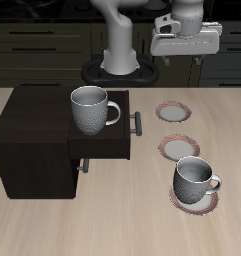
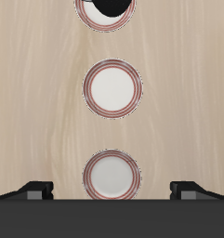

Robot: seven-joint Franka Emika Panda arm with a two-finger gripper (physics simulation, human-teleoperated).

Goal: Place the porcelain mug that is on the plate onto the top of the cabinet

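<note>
Porcelain mug [image 1: 195,182]: sat upright on the plate [image 1: 182,204] nearest the table's front edge, handle pointing sideways away from the cabinet, dark grey inside showing. In the wrist view only a dark sliver of it [image 2: 112,7] poked in at the edge, so not much to read there.

Plate under the mug: white with a pinkish-red striped rim, mostly covered by the mug, just the rim peeking out around the base.

Other mug [image 1: 90,109]: same speckled look, stood upright inside the cabinet's pulled-out drawer, handle toward the plates.

Cabinet [image 1: 32,140]: dark brown-black box, well apart from the mug on the plate. Its drawer [image 1: 104,148] was pulled out, grey bar handle [image 1: 136,122] facing the row of plates.

Middle plate [image 1: 179,148]: bare, between the other two, roughly in line with them. Showed clearly in the wrist view too [image 2: 112,88].

Back plate [image 1: 175,112]: bare, farthest back of the three, closest under the gripper; also in the wrist view [image 2: 112,175].

Gripper [image 1: 177,63]: hung high above the table near the back, over the back plate end of the row, not touching anything.

Jaws: spread wide apart, nothing between them. The wrist view showed one fingertip [image 2: 34,190] at each side with the plate row running down the gap.

Table [image 1: 112,225]: light wood, everything above rested on it.
</note>
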